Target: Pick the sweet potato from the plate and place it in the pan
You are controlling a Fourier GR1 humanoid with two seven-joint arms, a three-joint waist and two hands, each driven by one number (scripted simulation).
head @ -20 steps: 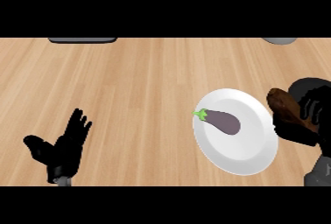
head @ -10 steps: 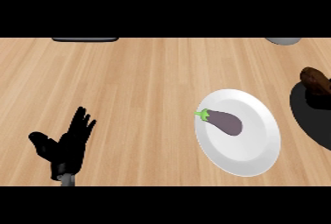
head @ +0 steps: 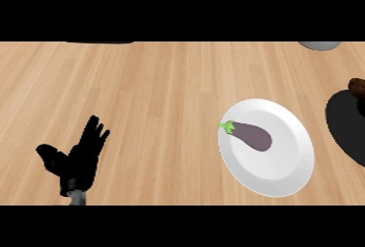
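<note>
Since a second ago the right hand has gone out of view past the right edge; it was over the pan with the sweet potato, and now only that brown piece shows there. Nothing else has shifted.

Nearest, low on the left, the left hand [head: 71,161] rests with its fingers straight and pointing away and its thumb spread wide. It holds nothing and touches nothing but the counter [head: 157,91], which is light wood with the grain running near to far.

Right of centre lies the white plate [head: 285,169]. It carries a purple eggplant [head: 253,136] in its far half, with the green stem toward the left rim.

Just beside the plate, cut by the right edge, is the black pan [head: 345,125]. The sweet potato [head: 357,86] shows in part at the pan's far rim, off the plate. I cannot tell whether it lies in the pan or is held above it.

Farthest off, at the counter's top edge, a dark thing [head: 100,42] shows as a sliver on the left and a grey thing [head: 321,45] on the right.
</note>
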